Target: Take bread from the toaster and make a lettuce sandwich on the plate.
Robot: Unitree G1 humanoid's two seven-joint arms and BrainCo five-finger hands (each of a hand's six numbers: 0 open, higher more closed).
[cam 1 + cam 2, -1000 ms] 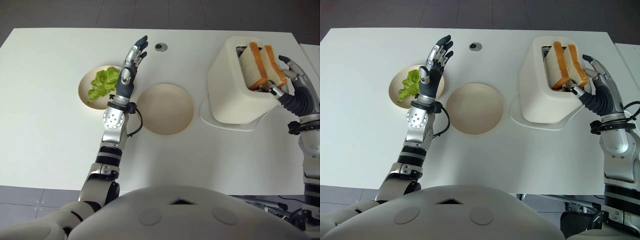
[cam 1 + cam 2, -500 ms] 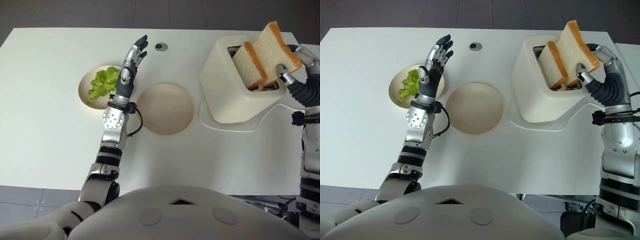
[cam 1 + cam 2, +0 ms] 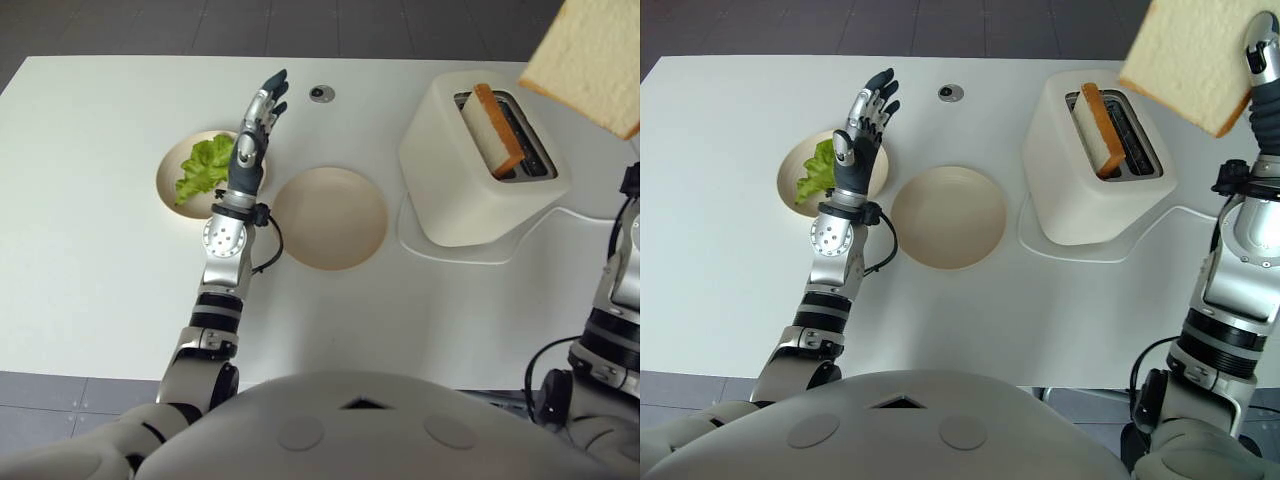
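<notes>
Two slices of bread are the focus. The raised slice [image 3: 1188, 62] hangs high above the table [image 3: 730, 290], up and to the right of the toaster [image 3: 1080, 195] and well clear of it. The right hand [image 3: 1262, 52] pinches its right edge, fingers closed on the crust. The second slice [image 3: 1097, 132] stands upright in the toaster slot nearer the plate, its upper half protruding. The toaster sits on the right of the table, a white cord curving round its base. The plate [image 3: 948, 217] lies at centre, bare, just left of the toaster. Close to its left rim is a smaller dish [image 3: 788, 188] holding the lettuce [image 3: 818, 168]. The left hand [image 3: 858, 125] is upright over that dish's right edge, fingers almost straight and slightly spread, grasping nothing. Beyond it, a small round fitting [image 3: 951, 93] is set in the tabletop.
</notes>
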